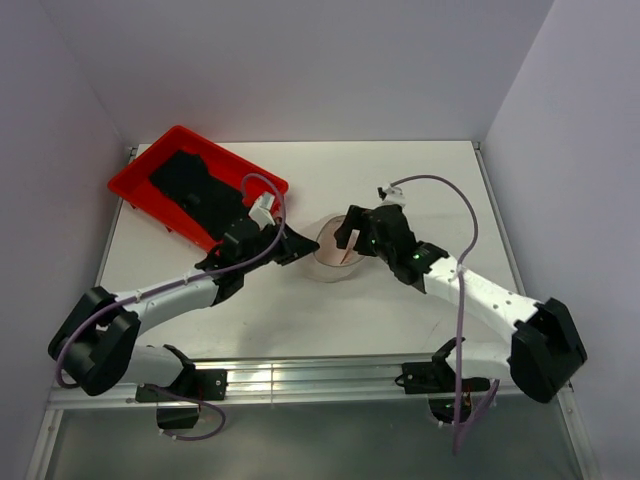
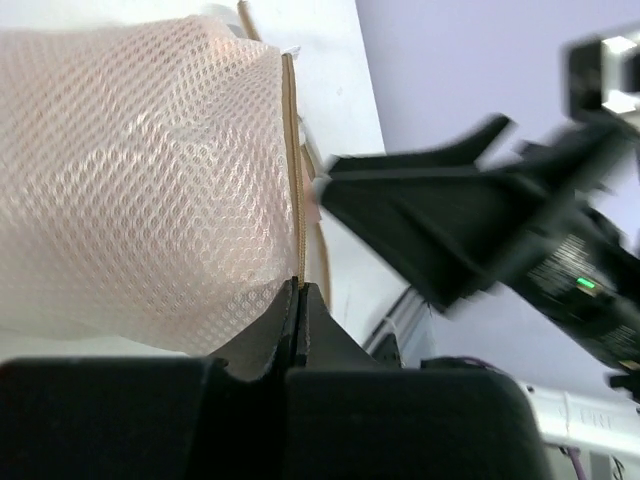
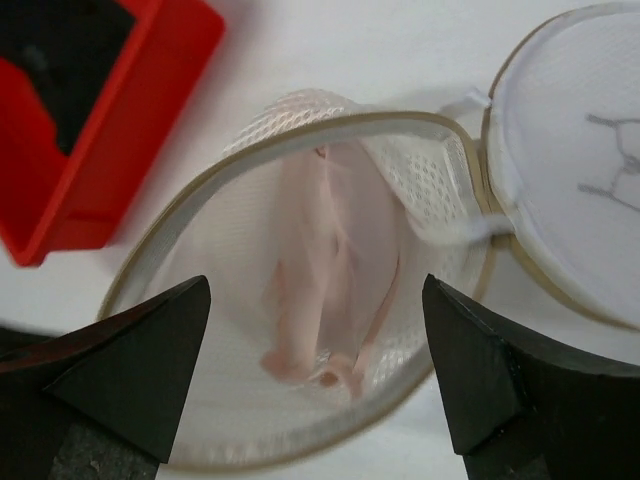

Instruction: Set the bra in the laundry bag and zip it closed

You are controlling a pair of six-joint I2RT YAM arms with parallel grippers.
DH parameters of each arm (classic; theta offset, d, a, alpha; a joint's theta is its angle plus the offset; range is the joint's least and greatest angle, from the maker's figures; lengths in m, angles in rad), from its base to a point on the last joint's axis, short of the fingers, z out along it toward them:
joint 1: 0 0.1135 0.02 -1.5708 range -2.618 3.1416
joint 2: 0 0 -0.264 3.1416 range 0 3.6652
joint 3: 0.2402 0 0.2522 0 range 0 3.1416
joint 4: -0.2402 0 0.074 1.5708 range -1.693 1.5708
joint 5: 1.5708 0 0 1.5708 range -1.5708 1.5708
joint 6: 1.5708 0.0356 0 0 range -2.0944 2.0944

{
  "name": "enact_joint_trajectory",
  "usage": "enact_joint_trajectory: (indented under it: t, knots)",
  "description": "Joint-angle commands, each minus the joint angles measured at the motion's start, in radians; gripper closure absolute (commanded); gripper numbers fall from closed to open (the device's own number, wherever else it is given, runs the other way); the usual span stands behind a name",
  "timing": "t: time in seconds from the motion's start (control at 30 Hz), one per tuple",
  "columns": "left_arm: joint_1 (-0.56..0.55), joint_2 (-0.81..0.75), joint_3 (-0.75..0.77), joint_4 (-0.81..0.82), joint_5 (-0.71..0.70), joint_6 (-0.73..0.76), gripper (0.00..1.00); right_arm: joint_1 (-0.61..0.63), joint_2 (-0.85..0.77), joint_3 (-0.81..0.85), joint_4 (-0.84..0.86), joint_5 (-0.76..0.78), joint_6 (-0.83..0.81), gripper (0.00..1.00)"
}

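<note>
From above, the laundry bag [image 1: 328,271] is sitting in the middle of the bench [image 1: 420,180], between my two arms. My left pincer [image 1: 300,246] is touching the bag's left side. My right pincer [image 1: 350,238] is hanging just over the bag. The red tray [image 1: 135,180] with the black cloth [image 1: 195,190] is in the back left corner, well apart. The bench's right side is giving me room to move.

From my left wrist, I am pinching the bag's tan rim tight, holding the bag up on its edge.

From my right wrist, my fingers are standing wide, holding nothing. The bra [image 3: 330,290] is lying inside the open bag, right under this pincer, its long way running between my fingers. The round flap [image 3: 570,170] is lying open on the side away from the tray, so I think my right arm is nearer for closing it. I cannot see the zip pull.
</note>
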Motion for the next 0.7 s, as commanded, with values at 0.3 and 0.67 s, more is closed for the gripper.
enact_joint_trajectory:
  t: [0.3,0.67]
  knots:
    - [0.042,-0.043,-0.040,0.034,-0.131,0.081,0.97,-0.036,-0.152,-0.065,-0.036,-0.050,-0.085,0.74]
    - [0.082,0.055,0.144,-0.038,-0.127,0.202,0.67,-0.036,-0.341,-0.185,0.025,0.004,-0.019,0.91]
